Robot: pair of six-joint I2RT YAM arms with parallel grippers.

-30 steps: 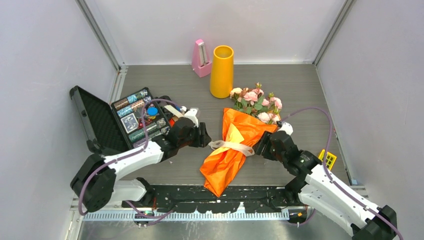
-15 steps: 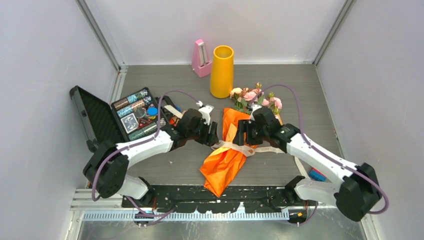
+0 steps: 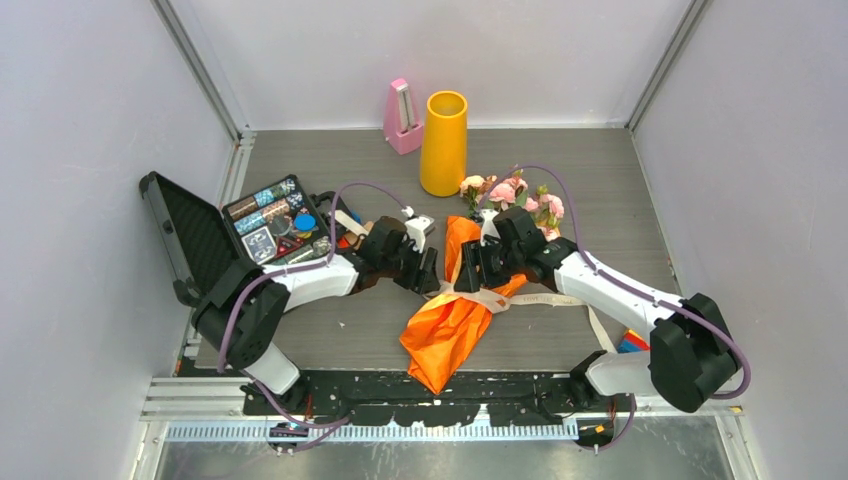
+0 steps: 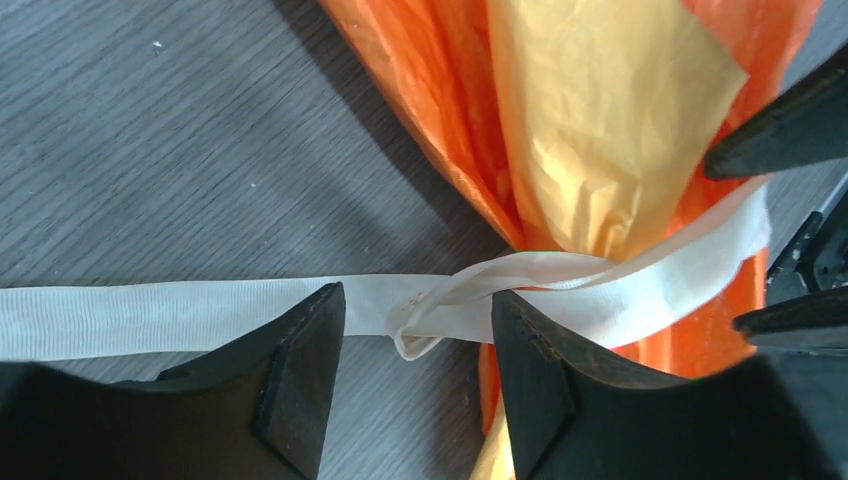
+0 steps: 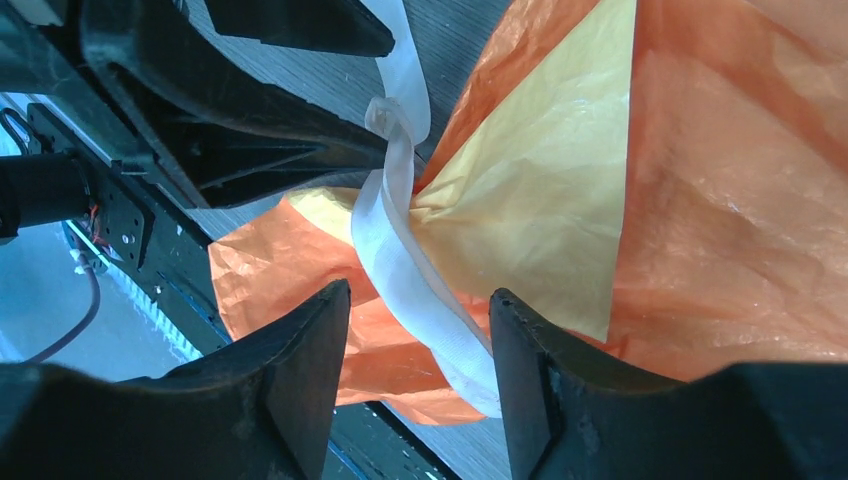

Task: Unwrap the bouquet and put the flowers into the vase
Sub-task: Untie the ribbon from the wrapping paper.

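From above, the left gripper [image 3: 428,272] and the right gripper [image 3: 468,272] face each other across the waist of the one bouquet [image 3: 450,325], which lies flat between and just below them. Its single ribbon [image 3: 492,299] is tied on. The flowers [image 3: 505,190] poke out beyond the right gripper; the arm hides some, so I cannot count the roses exactly. One vase [image 3: 444,143] stands upright, well beyond both grippers, with one pink metronome [image 3: 402,118] beside it. One open case [image 3: 262,228] lies behind the left arm.

At the left wrist, the jaws stand apart with the ribbon's knot loose between the fingers [image 4: 300,370], not pinched; a flat tail runs off past the left finger.

At the right wrist, the jaws are likewise spread, straddling the ribbon band where it cinches the orange paper [image 5: 720,200]; nothing is gripped.

The step in hand looks like untying. Next, I judge, one gripper must close on a ribbon tail and pull while the other steadies the wrap.
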